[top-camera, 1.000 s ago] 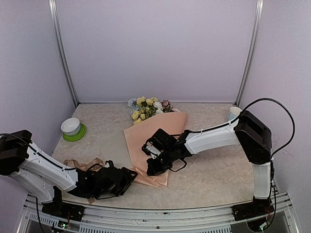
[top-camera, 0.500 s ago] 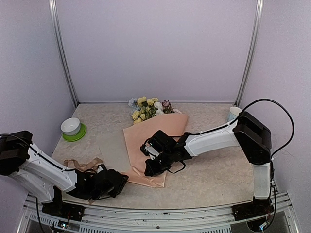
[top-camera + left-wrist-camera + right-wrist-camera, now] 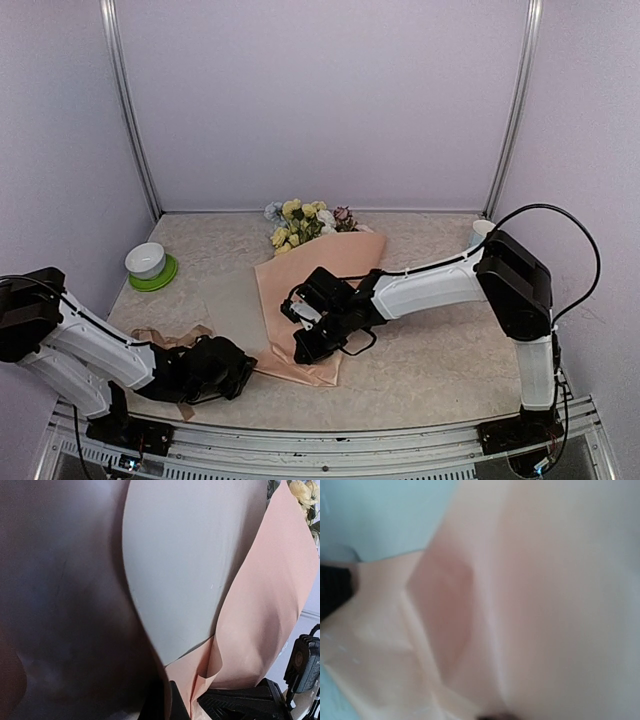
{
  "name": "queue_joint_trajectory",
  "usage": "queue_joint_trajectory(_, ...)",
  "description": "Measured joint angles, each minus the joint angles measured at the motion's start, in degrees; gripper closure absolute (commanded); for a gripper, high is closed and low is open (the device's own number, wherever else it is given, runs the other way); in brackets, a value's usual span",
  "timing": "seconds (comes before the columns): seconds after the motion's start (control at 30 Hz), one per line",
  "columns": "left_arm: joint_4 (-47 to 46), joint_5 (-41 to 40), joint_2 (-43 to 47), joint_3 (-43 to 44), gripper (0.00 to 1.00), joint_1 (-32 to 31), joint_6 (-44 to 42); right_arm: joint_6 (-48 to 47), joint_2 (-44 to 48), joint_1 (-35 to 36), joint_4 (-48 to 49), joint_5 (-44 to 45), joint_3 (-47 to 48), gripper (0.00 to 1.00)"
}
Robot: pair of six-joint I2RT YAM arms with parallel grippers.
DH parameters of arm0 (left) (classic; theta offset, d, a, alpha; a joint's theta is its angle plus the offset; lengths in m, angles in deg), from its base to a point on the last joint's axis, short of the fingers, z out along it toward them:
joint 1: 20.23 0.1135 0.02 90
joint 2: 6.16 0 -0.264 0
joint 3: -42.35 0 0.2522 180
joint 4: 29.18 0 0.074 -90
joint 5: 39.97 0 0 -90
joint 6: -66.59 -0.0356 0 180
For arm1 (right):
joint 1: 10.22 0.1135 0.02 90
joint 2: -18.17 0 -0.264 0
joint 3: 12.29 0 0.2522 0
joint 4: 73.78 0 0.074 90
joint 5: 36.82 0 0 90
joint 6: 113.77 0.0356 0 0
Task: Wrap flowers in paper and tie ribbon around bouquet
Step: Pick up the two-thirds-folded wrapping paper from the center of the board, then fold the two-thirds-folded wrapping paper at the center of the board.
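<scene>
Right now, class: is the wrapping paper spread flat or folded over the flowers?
Folded: the paper covers the stems like a cone, the flowers showing only at its far end. One paler flap lies flat beside it.

- Top view: we record bright, even, diffuse light, with the frame sharp from edge to edge.
- Same view: we note only faint, soft-edged shadows on the table [image 3: 440, 350].
- Left wrist view: a dark shape [image 3: 60, 605] fills the left half, wholly out of focus. The paper [image 3: 270, 620] is evenly lit and fairly crisp, and the flowers [image 3: 303, 491] are bright in the corner.
- Right wrist view: we find heavy blur throughout. The paper's folds are smeared, and there is a cool bluish cast at upper left.
</scene>
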Motion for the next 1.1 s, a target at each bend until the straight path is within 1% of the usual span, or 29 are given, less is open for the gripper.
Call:
queue_joint_trajectory(0.17, -1.25, 1.01, -0.07, -0.22, 1.00, 0.83, -3.21, -0.35, -1.86, 0.50, -1.44, -0.63, 2.82, 0.98)
queue_joint_trajectory(0.23, 0.74, 0.81, 0.22, 0.74, 1.00, 0.85, -5.70, 0.22, -2.10, 0.48, -1.44, -1.03, 3.02, 0.99)
queue_joint_trajectory(0.33, 7.02, -0.61, 1.66, 3.58, 1.00, 0.81, -11.04, 2.43, -2.03, 0.33, 0.81, -1.73, 1.81, 0.99)
queue_joint_trajectory(0.4, 12.48, -3.28, 3.08, 7.61, 1.00, 0.39, -16.15, 4.66, -1.18, -0.15, 5.55, -3.13, -1.57, 0.99)
queue_joint_trajectory(0.47, 15.39, -5.14, 3.74, 11.56, 1.00, -0.04, -21.05, 6.43, -0.57, -0.76, 9.77, -4.79, -4.28, 0.99)
queue_joint_trajectory(0.6, 16.85, -5.09, 3.58, 16.59, 1.00, -0.63, -33.27, 9.81, -0.42, -2.23, 15.78, -9.03, -7.15, 0.99)
queue_joint_trajectory(0.77, 17.00, -2.93, -1.97, 22.95, 1.00, -0.28, -47.47, 12.50, -0.37, -3.15, 19.96, -11.65, -9.29, 0.99)
queue_joint_trajectory(0.9, 16.68, 1.44, -8.17, 29.24, 1.00, 0.33, -57.51, 14.60, 0.44, -3.89, 23.12, -12.74, -11.82, 1.00)
queue_joint_trajectory(1.0, 16.94, 5.07, -12.24, 33.05, 1.00, 1.36, -62.05, 16.61, 2.03, -4.37, 24.63, -12.68, -14.49, 0.99)
queue_joint_trajectory(1.1, 16.96, 7.82, -13.60, 33.68, 1.00, 2.58, -65.07, 18.18, 5.03, -4.81, 24.09, -11.02, -16.94, 0.99)
